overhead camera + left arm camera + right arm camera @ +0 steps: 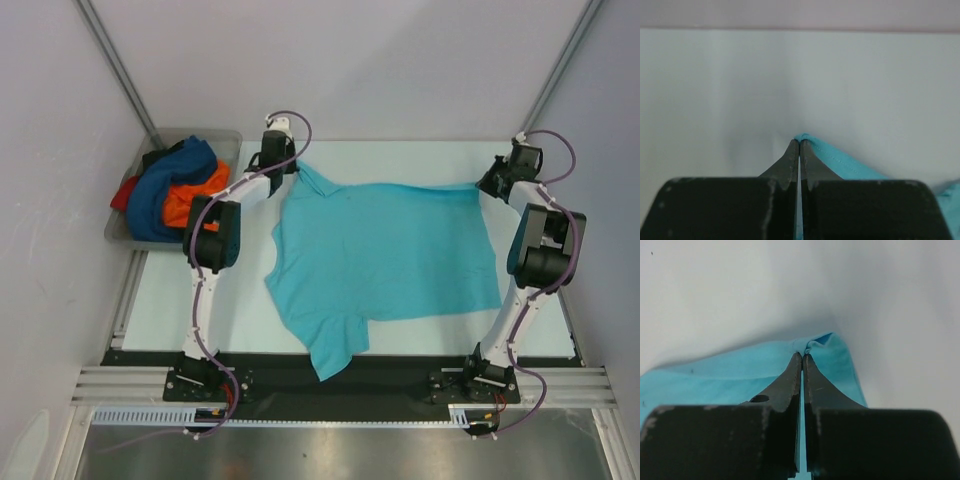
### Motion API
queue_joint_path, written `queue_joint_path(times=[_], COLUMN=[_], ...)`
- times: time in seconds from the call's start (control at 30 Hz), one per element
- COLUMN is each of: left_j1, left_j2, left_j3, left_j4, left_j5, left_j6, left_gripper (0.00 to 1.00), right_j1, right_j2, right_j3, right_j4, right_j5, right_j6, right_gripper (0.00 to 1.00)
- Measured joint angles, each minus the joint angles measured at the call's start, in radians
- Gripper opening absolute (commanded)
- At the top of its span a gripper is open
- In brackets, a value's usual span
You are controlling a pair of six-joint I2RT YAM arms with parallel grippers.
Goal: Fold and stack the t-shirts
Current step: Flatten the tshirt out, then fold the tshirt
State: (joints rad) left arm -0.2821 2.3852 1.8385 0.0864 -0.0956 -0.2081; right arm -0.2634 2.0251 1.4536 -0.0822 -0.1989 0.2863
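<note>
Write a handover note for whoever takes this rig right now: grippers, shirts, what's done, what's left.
Left gripper: shut on the far left corner of the turquoise shirt.
Right gripper: shut on its far right corner.
The turquoise shirt lies spread on the table, unfolded.
The dark blue shirt, orange shirt, red shirt and black shirt are heaped in the tray, far left.
Done: one shirt spread out.
Left: fold it, then fold and stack the other four. No stack yet.
</note>
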Motion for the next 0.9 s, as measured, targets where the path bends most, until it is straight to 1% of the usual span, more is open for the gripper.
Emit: queue_joint_path(times=[0.17, 0.27, 0.53, 0.7, 0.9], left_j1=[0.000, -0.003, -0.006, -0.008, -0.010], left_j2=[0.006, 0.006, -0.012, -0.105, -0.276], left_j3=[0.089, 0.098, 0.088, 0.031, -0.077], left_j4=[0.001, -0.005, -0.200, -0.342, -0.435], left_j5=[0.015, 0.035, 0.098, 0.114, 0.135], left_j6=[-0.039, -0.067, -0.187, -0.267, -0.312], left_gripper=[0.00, 0.00, 0.00, 0.00, 0.00], right_j1=[0.002, 0.001, -0.018, -0.032, -0.046], right_j2=[0.072, 0.095, 0.145, 0.145, 0.145], right_j3=[0.101, 0.156, 0.306, 0.344, 0.367], right_j4=[-0.032, -0.068, -0.246, -0.373, -0.479], right_j5=[0.000, -0.001, -0.036, -0.051, -0.062], right_j6=[-0.003, 0.001, 0.033, 0.058, 0.063], right_gripper=[0.00, 0.00, 0.00, 0.00, 0.00])
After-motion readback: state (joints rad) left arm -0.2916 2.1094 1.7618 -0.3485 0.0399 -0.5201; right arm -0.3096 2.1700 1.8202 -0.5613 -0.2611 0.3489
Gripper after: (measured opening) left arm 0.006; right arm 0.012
